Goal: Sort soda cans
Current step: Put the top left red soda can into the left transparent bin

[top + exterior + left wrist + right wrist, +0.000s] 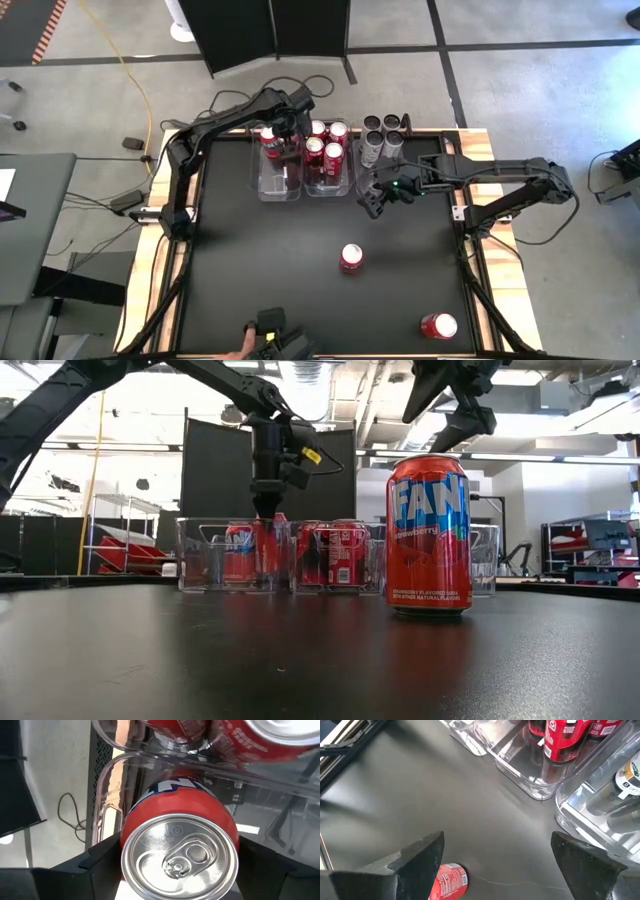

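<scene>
Standing upright between the left pincer's fingers, a Fanta can is gripped inside the leftmost clear bin. The right pincer is held open, with the upright can on the bench lying nearest it.

In the left wrist view, the lower rim of a red can is cut off by the picture's edge, and the left gripper's fingers are seen only in part. The cans behind the clear bin wall are blurred in the low view. A can is cropped at the bottom edge of the right wrist view.
</scene>
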